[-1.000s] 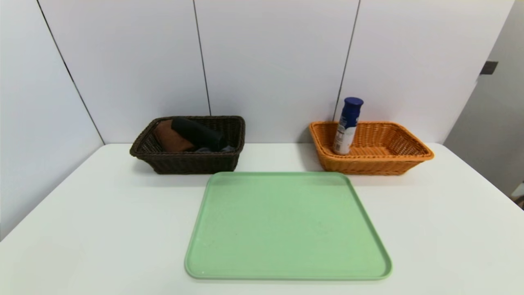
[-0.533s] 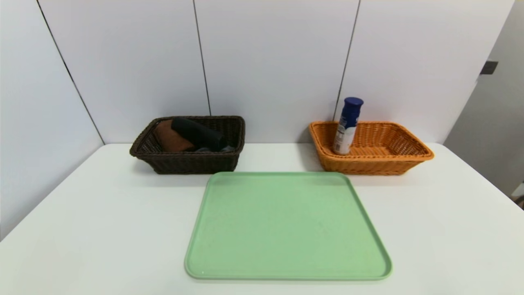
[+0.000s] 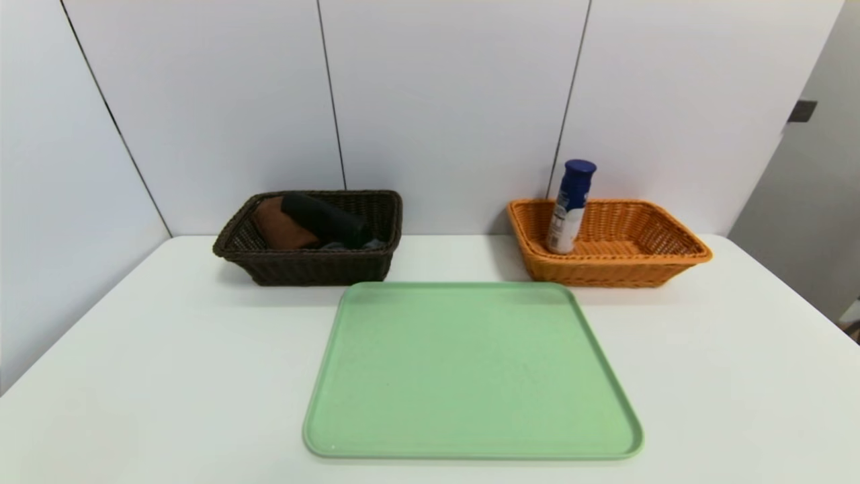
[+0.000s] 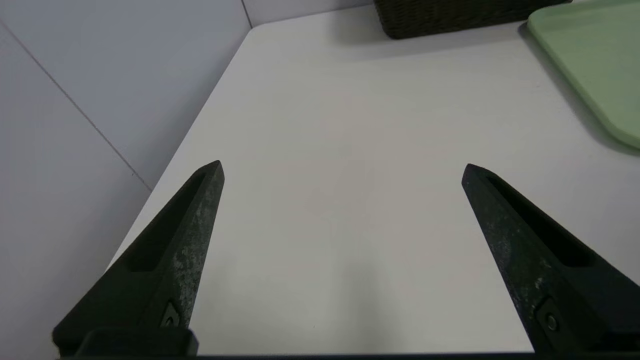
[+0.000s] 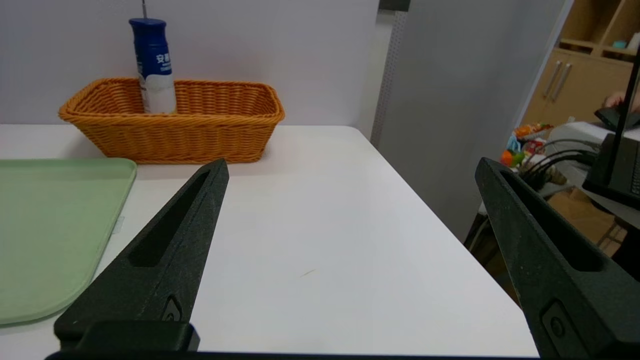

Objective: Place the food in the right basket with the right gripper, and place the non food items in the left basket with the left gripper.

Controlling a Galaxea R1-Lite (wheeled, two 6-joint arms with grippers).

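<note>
The blue-capped bottle with a white label (image 3: pixel 568 208) (image 5: pixel 153 67), the food, stands leaning inside the orange right basket (image 3: pixel 625 269) (image 5: pixel 200 130) at the back right. A brown towel (image 3: pixel 279 225), a black towel (image 3: pixel 326 218) and a bit of dark grey towel (image 3: pixel 346 246) lie in the dark brown left basket (image 3: pixel 309 265) (image 4: pixel 450 17) at the back left. Neither arm shows in the head view. My left gripper (image 4: pixel 342 170) hangs open over bare table near the front left. My right gripper (image 5: pixel 352 167) hangs open over bare table near the front right edge. Both hold nothing.
A bare green tray (image 3: pixel 470 370) (image 4: pixel 590 60) (image 5: pixel 50 225) lies in the middle of the white table (image 3: pixel 168 349). White wall panels stand behind and to the left. Past the table's right edge (image 5: pixel 435 210) are a grey partition and cluttered furniture.
</note>
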